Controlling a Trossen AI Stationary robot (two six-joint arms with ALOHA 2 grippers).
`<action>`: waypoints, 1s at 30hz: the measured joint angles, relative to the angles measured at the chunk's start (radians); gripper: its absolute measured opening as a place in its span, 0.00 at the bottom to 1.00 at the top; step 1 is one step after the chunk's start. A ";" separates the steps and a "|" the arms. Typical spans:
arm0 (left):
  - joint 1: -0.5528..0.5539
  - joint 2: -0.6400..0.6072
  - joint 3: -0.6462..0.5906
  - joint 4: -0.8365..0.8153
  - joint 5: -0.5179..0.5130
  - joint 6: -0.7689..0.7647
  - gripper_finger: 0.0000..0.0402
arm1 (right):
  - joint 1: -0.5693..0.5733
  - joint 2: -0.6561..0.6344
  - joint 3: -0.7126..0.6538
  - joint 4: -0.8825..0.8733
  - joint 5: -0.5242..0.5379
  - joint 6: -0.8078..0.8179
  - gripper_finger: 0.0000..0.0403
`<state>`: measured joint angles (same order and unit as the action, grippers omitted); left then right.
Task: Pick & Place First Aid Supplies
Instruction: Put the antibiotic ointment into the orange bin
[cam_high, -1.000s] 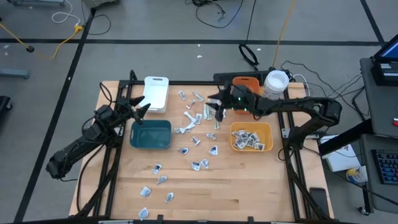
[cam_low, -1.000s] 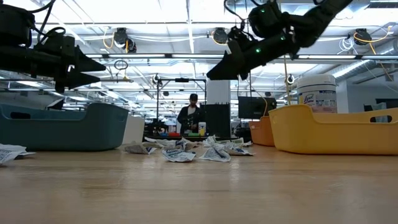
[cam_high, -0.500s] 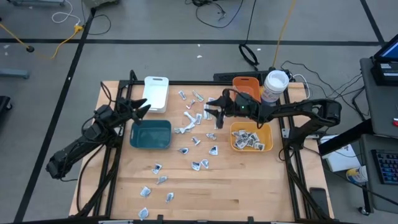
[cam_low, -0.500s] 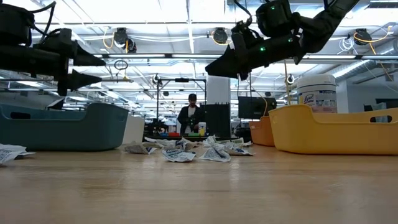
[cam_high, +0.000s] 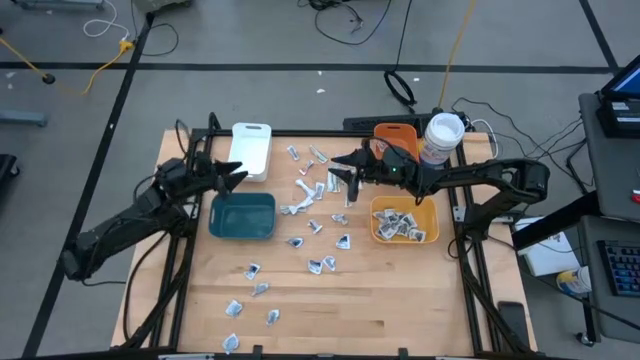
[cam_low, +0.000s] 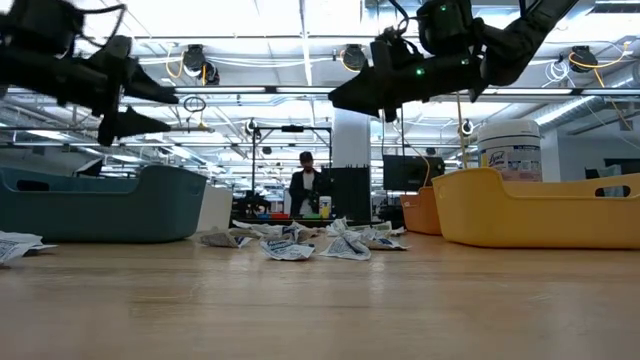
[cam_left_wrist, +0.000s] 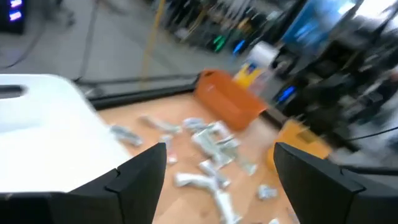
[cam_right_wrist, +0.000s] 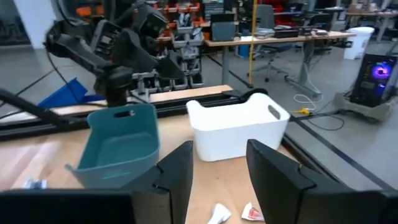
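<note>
above the far-middle of the bench (cam_high: 400, 300), the right tool (cam_high: 338, 172) hovers spread and empty just beside the densest first aid supplies (cam_high: 322, 186), which lie below it, nearer this arm than the left tool (cam_high: 234, 172), spread by the teal bin (cam_high: 243, 216).

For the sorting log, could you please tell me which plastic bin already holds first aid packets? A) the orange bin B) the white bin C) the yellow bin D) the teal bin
C: in the high view the yellow plastic bin holds a cluster of small white-grey packets, while the teal bin and the white bin show bare floors; the orange bin is partly hidden by the right arm.
</note>
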<state>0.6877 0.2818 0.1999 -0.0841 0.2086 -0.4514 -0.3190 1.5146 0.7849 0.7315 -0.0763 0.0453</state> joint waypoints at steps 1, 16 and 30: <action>-0.004 0.041 0.041 -0.043 -0.023 0.014 0.72 | -0.005 0.000 0.000 0.000 0.001 0.007 0.35; 0.004 0.734 0.618 -0.292 -0.104 0.038 0.53 | -0.075 -0.143 0.004 -0.003 -0.166 0.022 0.35; 0.117 1.242 1.197 -0.697 -0.128 0.054 0.42 | -0.103 -0.220 0.003 -0.033 -0.262 -0.051 0.35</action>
<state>0.8043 1.5238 1.3972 -0.7808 0.0806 -0.3973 -0.4220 1.2949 0.7879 0.6987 -0.3380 -0.0053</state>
